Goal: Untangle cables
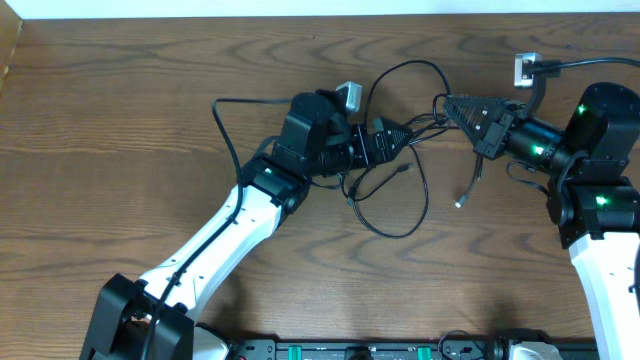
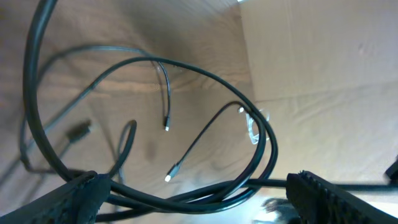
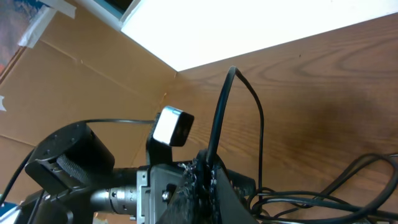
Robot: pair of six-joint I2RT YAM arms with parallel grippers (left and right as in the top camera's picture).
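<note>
**Cables strung between both arms, knot not yet undone**

Tangle of black cables (image 1: 425, 125) sits centre-right of the overhead view, held up above the wood table (image 1: 120, 120), btwn the two grippers. Loops spill down and up from it, and a loose plug end (image 1: 460, 203) lies below, clear of both arms.

R side: right gripper (image 1: 448, 100) has its fingers pressed together, pinching one strand (image 3: 219, 118), which rises out of the tips in the wrist view. Prob. an anchor, so the bundle can't slide while the other arm works.

L side: left gripper (image 1: 400, 135) is spread wide. In its wrist view the fingers (image 2: 74, 196) stand at lower left and lower right w/ several cords running across the gap. They straddle the bundle and clamp nothing. Looks positioned to pick one cord out of the group.

Judgement: early to mid task, since the loops cross each other. Next move needs a close on a single cord, then a pull away from the R pinch. Risk is grabbing the whole bundle, which would tighten the knot.
</note>
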